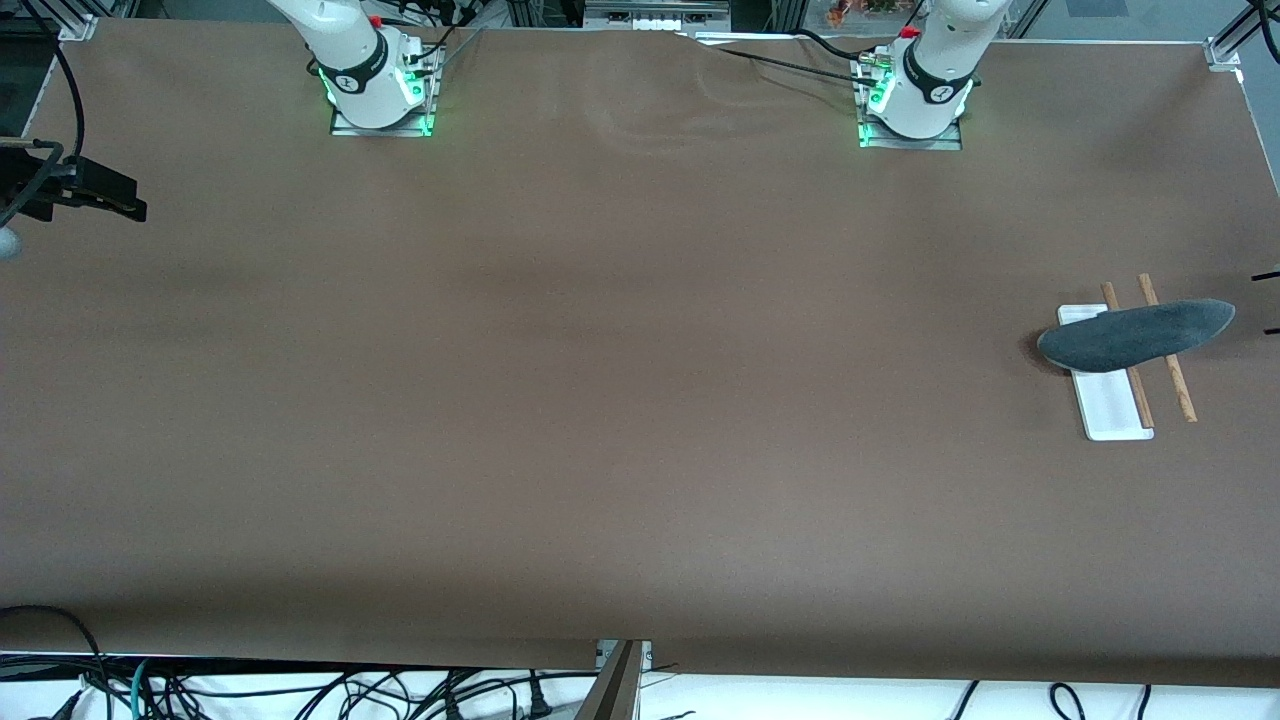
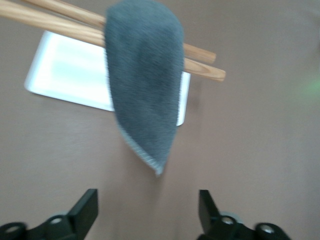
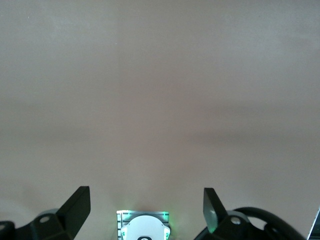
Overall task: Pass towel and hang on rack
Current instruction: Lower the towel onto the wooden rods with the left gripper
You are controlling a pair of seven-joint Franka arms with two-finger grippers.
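The towel hangs on the rack. It is a small, dark grey, fuzzy cloth. It lies across both brown wooden rods of the rack and droops down on each side. In the left wrist view, the towel has a pale stitched edge that ends in a point, and that point hangs down past the rack's flat white base. Nothing is holding the towel.

The rack stands on the brown table at the left arm's end. Its white base sits flat on the table, and the two rods run side by side above it. The towel covers the middle of the rods, and their ends stick out from under it.

The left gripper is near the rack, with the towel's point in front of it. Its two black fingers are wide apart and hold nothing. They do not touch the towel.

The right gripper is over bare table at the right arm's end, well apart from the rack. Its fingers are wide apart too, and they hold nothing. The right arm waits there. Its white base with a green light shows between the fingers.
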